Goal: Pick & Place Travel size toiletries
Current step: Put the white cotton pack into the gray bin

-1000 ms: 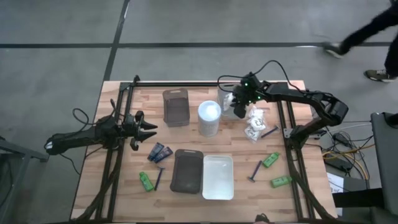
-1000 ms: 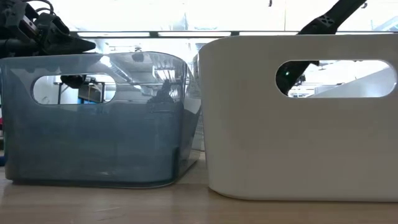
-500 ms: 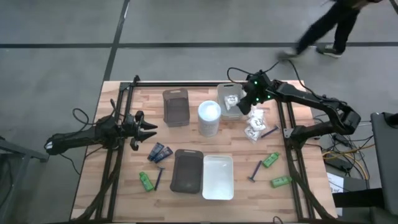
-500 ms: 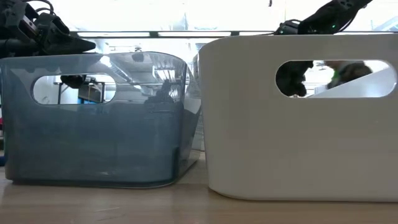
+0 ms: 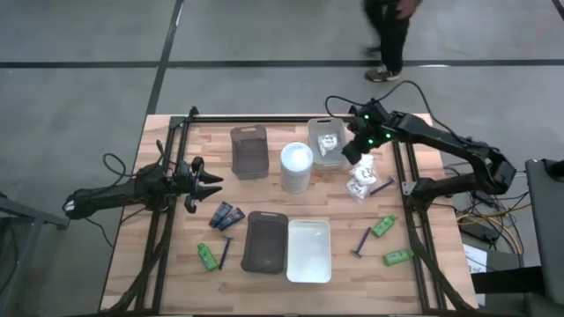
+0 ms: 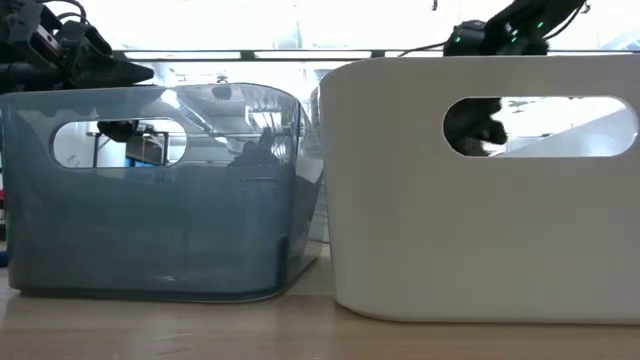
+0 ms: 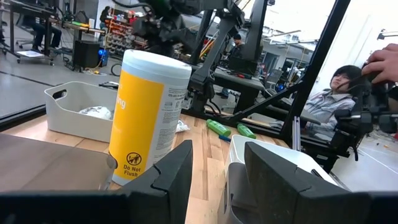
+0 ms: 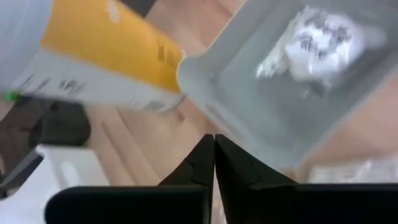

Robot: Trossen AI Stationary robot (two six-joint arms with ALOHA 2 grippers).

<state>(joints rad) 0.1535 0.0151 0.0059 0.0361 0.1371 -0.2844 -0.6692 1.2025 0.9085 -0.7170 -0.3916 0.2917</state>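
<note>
From above, the right claw (image 5: 354,151) hangs at the edge of the clear tray (image 5: 315,161), where one white packet (image 5: 329,141) lies. More packets (image 5: 360,180) wait on the counter (image 5: 264,277) just beside it, and green bottles (image 5: 382,226), razors (image 5: 362,240) and navy tubes (image 5: 227,214) lie further off. The left claw (image 5: 210,182) waits near the tubes.

From counter level, two trays hide almost everything.

In the left wrist view its fingers (image 7: 171,171) stand apart.

In the right wrist view the fingers (image 8: 200,163) are pressed together, grasping nothing. I think it should open before descending on the next packet.
</note>
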